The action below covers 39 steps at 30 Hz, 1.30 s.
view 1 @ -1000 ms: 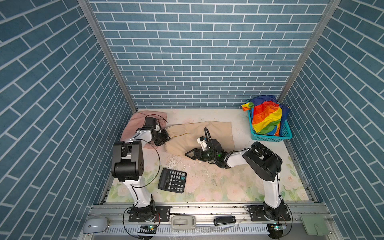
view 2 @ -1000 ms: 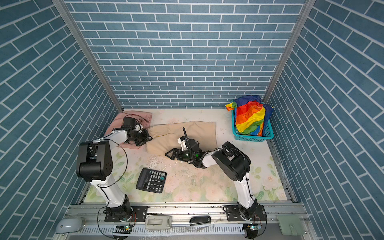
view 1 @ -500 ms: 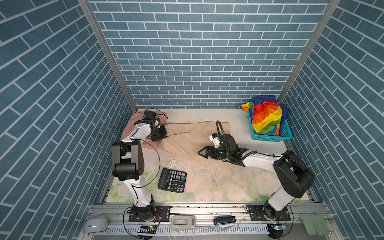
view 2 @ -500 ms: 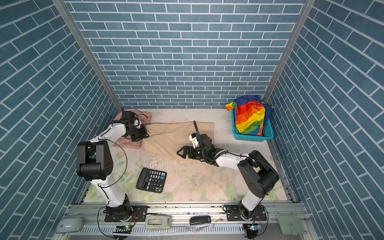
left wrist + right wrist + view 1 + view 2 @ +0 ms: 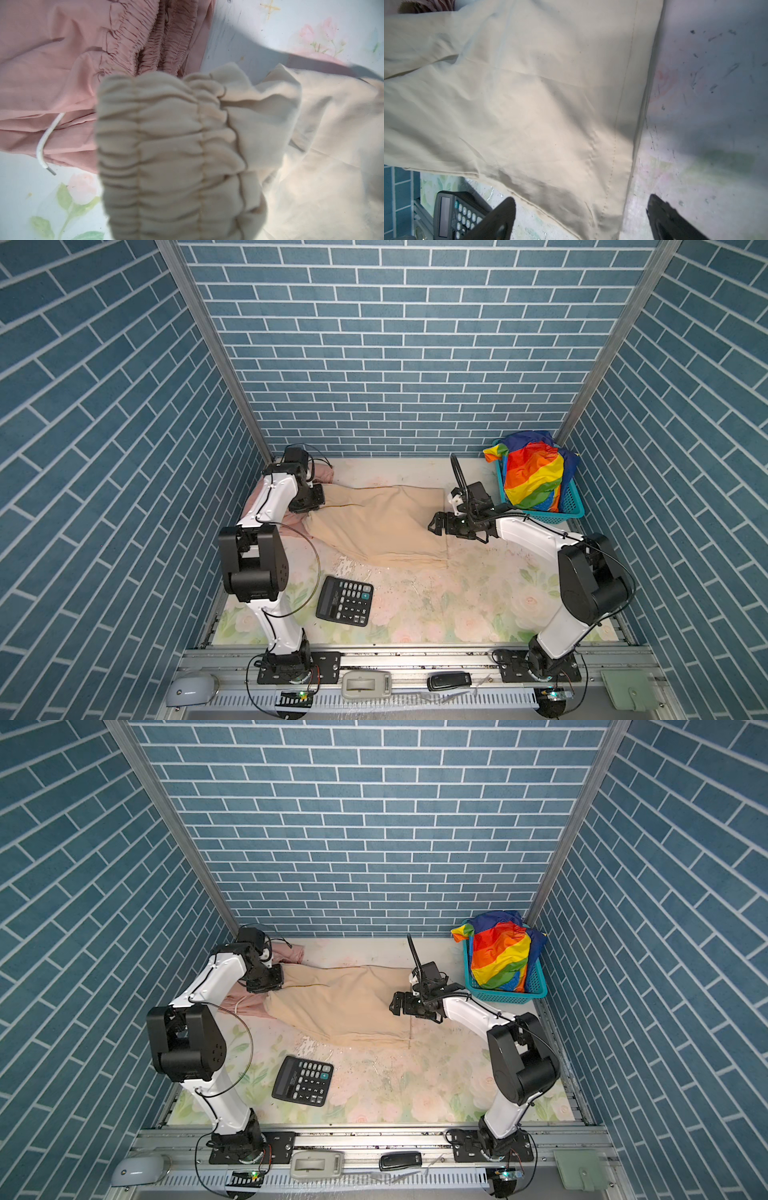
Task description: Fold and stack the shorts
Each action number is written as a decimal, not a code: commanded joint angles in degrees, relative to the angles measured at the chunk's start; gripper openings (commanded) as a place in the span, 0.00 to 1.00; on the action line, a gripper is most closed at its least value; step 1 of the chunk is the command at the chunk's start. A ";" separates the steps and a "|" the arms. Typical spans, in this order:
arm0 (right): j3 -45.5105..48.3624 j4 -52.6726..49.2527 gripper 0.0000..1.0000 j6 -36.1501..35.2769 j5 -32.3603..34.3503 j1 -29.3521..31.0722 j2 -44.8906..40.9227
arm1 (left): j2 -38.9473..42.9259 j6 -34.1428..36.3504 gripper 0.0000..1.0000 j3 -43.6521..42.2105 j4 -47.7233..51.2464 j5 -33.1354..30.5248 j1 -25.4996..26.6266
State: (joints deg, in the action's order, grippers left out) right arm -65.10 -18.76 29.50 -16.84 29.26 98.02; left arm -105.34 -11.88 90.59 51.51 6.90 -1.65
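The beige shorts [image 5: 374, 522] [image 5: 336, 1006] lie spread across the back of the table, legs toward the right. My left gripper [image 5: 311, 502] [image 5: 266, 979] is shut on their gathered elastic waistband [image 5: 166, 145], which hides the fingers in the left wrist view. The salmon-pink shorts [image 5: 322, 475] [image 5: 52, 72] lie under and behind that arm. My right gripper [image 5: 435, 526] [image 5: 581, 209] hangs open just above the beige hem [image 5: 618, 145], with nothing between its fingers. The rainbow-striped shorts [image 5: 534, 475] [image 5: 500, 955] sit bunched in the teal basket.
The teal mesh basket [image 5: 571, 508] [image 5: 538, 988] stands in the back right corner. A black calculator [image 5: 344, 600] [image 5: 302, 1080] [image 5: 454, 214] lies on the floral mat in front of the beige shorts. Brick walls close in three sides.
My right arm has swung right, from the middle of the beige shorts to their right hem. My left gripper has pulled the waistband back and left, stretching the shorts out.
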 commanded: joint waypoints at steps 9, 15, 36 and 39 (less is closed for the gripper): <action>-6.44 -1.27 0.98 -0.20 0.67 0.17 8.97 | -3.15 0.37 0.00 8.49 7.76 -6.83 12.02; -6.70 0.24 0.90 0.91 0.52 0.27 11.28 | -5.96 -1.26 0.00 13.57 10.92 -7.97 17.07; -4.43 5.47 0.70 4.14 -1.43 1.49 15.28 | -21.89 -8.77 0.00 35.99 20.04 -3.99 30.89; -3.85 6.23 0.69 4.60 -1.78 1.59 15.45 | -23.20 -9.59 0.00 37.50 20.07 -3.66 32.00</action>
State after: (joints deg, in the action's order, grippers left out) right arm -70.39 -12.73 32.18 -17.34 30.13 111.50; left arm -126.91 -19.94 125.93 70.00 2.17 29.19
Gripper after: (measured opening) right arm 0.697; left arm 0.146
